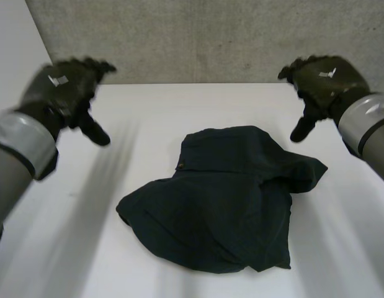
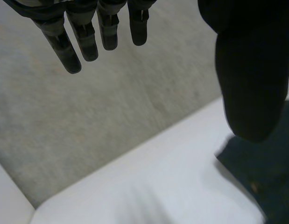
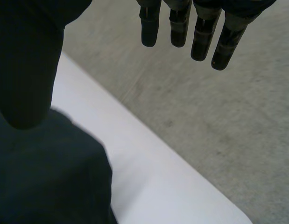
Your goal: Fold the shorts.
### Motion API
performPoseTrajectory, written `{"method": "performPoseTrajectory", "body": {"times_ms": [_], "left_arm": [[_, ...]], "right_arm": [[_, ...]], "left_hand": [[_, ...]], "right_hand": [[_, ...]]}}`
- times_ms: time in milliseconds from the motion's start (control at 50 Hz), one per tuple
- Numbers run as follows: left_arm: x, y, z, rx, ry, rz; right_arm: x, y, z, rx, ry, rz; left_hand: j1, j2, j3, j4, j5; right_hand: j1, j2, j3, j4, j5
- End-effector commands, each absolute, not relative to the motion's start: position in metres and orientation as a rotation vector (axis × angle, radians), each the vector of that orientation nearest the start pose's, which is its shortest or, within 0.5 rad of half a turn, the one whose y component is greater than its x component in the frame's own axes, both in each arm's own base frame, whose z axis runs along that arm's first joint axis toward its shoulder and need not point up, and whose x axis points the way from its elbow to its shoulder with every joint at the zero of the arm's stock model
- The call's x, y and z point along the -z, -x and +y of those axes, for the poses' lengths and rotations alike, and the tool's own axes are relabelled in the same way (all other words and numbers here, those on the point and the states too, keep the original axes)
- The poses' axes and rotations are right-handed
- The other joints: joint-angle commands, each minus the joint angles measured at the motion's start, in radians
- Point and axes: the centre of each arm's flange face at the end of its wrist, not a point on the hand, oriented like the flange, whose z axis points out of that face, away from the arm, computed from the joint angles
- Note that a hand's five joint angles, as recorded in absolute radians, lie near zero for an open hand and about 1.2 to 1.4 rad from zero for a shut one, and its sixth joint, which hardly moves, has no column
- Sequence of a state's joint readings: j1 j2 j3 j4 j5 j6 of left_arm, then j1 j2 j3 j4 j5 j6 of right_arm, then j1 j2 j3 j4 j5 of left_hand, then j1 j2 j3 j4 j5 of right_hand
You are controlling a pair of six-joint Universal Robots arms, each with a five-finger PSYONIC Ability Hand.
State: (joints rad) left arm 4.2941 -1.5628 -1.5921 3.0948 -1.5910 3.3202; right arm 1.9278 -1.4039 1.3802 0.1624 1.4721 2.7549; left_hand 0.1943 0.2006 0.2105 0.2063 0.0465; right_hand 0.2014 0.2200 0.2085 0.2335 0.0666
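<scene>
Navy cloth lies bunched in the lower middle of the head view. The shorts (image 1: 223, 198) sit in a crumpled heap on the white table (image 1: 148, 112), layers overlapping and one flap thrown out toward the right of the frame. Our left hand (image 1: 64, 90) is at the upper left and our right hand (image 1: 322, 77) at the upper right. Both are raised, well apart from the cloth, fingers loosely spread and holding nothing. We judge that no fold is made yet. The main risk is grabbing the heap as it lies: a pinch through several layers would fold the wrinkles in. We also cannot tell waistband from leg hems here, so we may pick the wrong edge.

In the left wrist view the fingers (image 2: 69, 51) hang straight and apart, and the thumb (image 2: 249, 88) is held wide of them with nothing between. A corner of the shorts (image 2: 270, 172) lies on the table just past the thumb. If we come down carelessly, the thumb could land on the cloth and drag it rather than catch an edge.

In the right wrist view the fingers (image 3: 219, 46) are likewise spread and the thumb (image 3: 27, 70) is clear of them. The shorts (image 3: 46, 172) lie on the thumb's side. A sideways push there could slide the whole heap across the table instead of opening it.
</scene>
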Motion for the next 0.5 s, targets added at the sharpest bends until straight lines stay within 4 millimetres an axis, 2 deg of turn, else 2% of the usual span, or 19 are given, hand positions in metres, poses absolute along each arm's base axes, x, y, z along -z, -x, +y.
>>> {"method": "performPoseTrajectory", "body": {"times_ms": [20, 40, 120, 220, 400, 500], "left_arm": [[-0.226, 0.244, -0.19, 2.162, -1.091, 2.232], [-0.211, 0.242, -0.184, 2.127, -1.172, 2.224], [-0.181, 0.232, -0.176, 2.043, -1.267, 2.255], [-0.158, 0.233, -0.178, 1.976, -1.303, 2.324], [-0.139, 0.239, -0.201, 1.912, -1.308, 2.368], [-0.137, 0.241, -0.226, 1.929, -1.234, 2.324]], "right_arm": [[-0.26, -0.243, -0.253, 1.936, 1.106, 2.192], [-0.257, -0.243, -0.252, 1.931, 1.111, 2.196], [-0.241, -0.238, -0.251, 1.914, 1.12, 2.215], [-0.228, -0.237, -0.247, 1.911, 1.121, 2.213], [-0.212, -0.236, -0.239, 1.864, 1.138, 2.222], [-0.209, -0.235, -0.238, 1.868, 1.137, 2.224]], "left_hand": [[0.04, 0.033, 0.024, 0.028, 0.013], [0.04, 0.033, 0.024, 0.028, 0.013], [0.046, 0.039, 0.029, 0.034, 0.019], [0.169, 0.162, 0.152, 0.157, 0.142], [0.603, 0.597, 0.587, 0.591, 0.576], [1.09, 1.083, 1.073, 1.078, 1.063]], "right_hand": [[-0.027, -0.046, -0.034, -0.059, -0.067], [-0.027, -0.046, -0.034, -0.059, -0.067], [-0.027, -0.046, -0.034, -0.059, -0.067], [-0.027, -0.046, -0.034, -0.059, -0.067], [-0.027, -0.046, -0.034, -0.059, -0.067], [-0.027, -0.046, -0.034, -0.059, -0.067]]}}
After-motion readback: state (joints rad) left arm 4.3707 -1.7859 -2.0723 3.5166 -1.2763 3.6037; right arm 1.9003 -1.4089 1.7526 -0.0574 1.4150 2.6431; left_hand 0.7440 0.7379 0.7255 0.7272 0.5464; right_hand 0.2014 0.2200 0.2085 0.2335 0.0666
